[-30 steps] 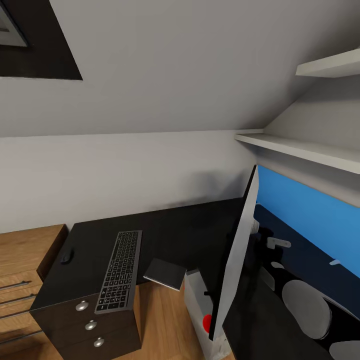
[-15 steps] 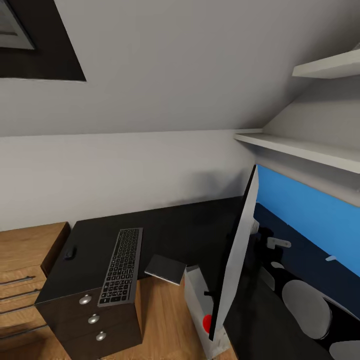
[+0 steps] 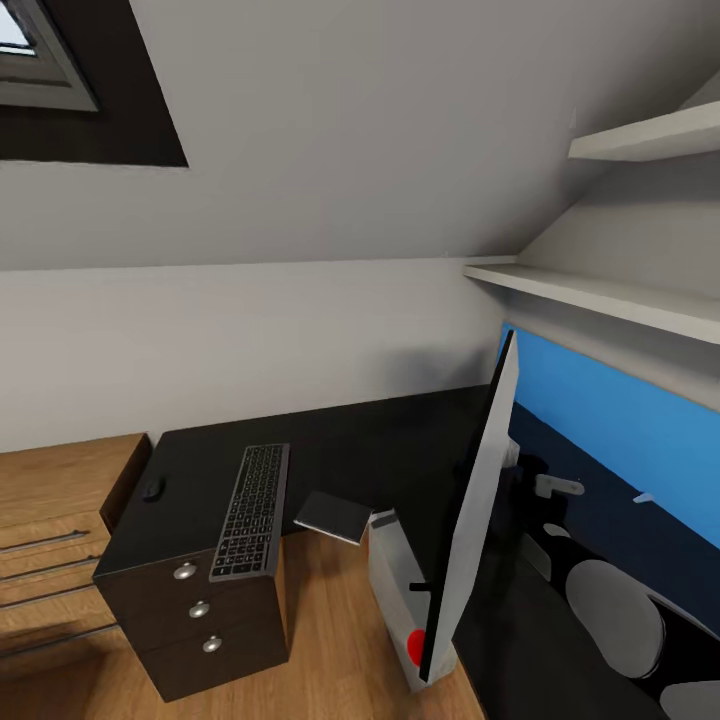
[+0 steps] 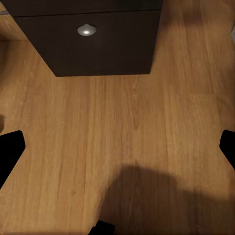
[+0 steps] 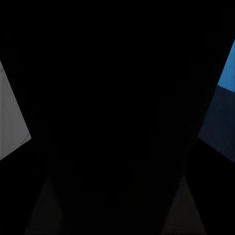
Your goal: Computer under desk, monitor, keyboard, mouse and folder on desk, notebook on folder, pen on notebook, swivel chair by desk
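The monitor (image 3: 478,505) is what I weigh most. It shows edge-on and leaning at the right end of the desk (image 3: 380,450), with its lower corner hanging down in front of the grey computer (image 3: 392,590) on the floor (image 3: 320,620). I cannot tell whether its stand rests on the surface. I judge it broad, thin, top-heavy and easy to crack, so I would take it by the stand or a firm rim, never by the face of the screen. The keyboard (image 3: 250,510) lies flat over the drawer unit (image 3: 195,610), and looks stiff and light, best pinched across a long edge. The mouse (image 3: 152,490) sits near it, towards the surface's left end. It is small, rounded and likely slippery. The grey notebook (image 3: 333,515) lies at the inner edge and seems to jut over the floor. Being thin and light, it could be nipped by that free edge. My left gripper (image 4: 117,147) hangs over bare floor before the drawer unit, jaws spread wide with nothing between them. Of my right gripper I cannot tell: its camera is dark, with slivers of grey and of the blue wall panel (image 5: 227,73). I can read no brand, label or writing, and the key legends are too small.
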Controlling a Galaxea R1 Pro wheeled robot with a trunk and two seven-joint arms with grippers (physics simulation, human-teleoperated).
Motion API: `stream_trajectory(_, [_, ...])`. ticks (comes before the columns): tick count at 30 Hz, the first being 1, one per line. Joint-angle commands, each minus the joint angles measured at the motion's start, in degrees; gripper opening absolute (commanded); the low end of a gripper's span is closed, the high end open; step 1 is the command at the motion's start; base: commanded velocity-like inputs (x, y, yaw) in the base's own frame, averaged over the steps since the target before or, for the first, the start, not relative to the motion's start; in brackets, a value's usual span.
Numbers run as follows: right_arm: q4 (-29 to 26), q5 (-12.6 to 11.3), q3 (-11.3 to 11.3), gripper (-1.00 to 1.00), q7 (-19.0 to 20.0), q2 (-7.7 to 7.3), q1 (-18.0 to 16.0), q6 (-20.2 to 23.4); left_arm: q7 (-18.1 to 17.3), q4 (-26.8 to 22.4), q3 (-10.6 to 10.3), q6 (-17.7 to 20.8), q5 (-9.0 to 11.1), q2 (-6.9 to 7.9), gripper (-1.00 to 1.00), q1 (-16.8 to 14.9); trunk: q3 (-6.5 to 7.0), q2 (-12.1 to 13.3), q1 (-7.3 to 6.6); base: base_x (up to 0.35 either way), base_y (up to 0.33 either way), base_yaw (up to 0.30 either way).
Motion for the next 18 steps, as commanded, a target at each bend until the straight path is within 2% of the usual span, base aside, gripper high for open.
stream_trajectory(1, [0.22,0.32,0.13,-1.0,-0.3,-0.02,-0.06,-0.17,0.37,0.01,-0.47,-0.33,0.6,0.07,1.0,-0.07,-0.09,-0.07,0.01,-0.01,0.0,0.0])
stream_trajectory(9, [0.16,0.52,0.28,-1.0,-0.3,-0.08,-0.06,-0.18,0.49,0.01,-0.43,-0.51,0.6,0.11,1.0,-0.07,-0.09,-0.07,0.01,-0.001,0.0,0.0])
stream_trajectory(18, [0.14,0.62,0.41,-1.0,-0.38,-0.04,-0.06,-0.34,0.71,0.01,-0.37,-3.45,0.6,0.12,1.0,-0.07,-0.09,-0.07,0.01,0.0,0.0,0.0])
